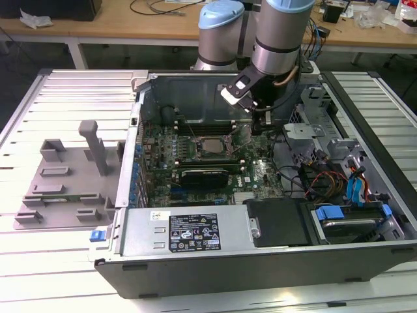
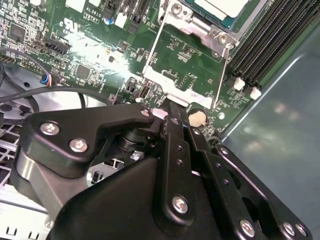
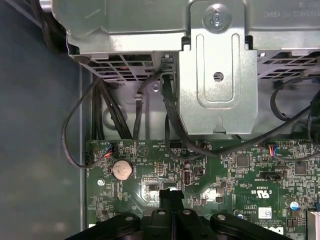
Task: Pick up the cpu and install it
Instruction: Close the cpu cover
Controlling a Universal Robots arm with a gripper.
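The open computer case (image 1: 228, 274) holds the motherboard (image 1: 264, 179). Toward the case's middle, the cpu (image 2: 222, 5) sits in its socket (image 2: 197, 27). Just beside it, the gripper (image 2: 168, 107) has its jaws drawn together at the raised socket frame (image 2: 175, 91).

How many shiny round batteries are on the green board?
1. The silver round coin battery sits near the edge of the green circuit board, close to the black claw. Others may be hidden.

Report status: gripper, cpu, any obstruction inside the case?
Gripper shut, tips at the open metal retention frame. Cpu lying in the socket, uncovered. No obstruction seen over it.
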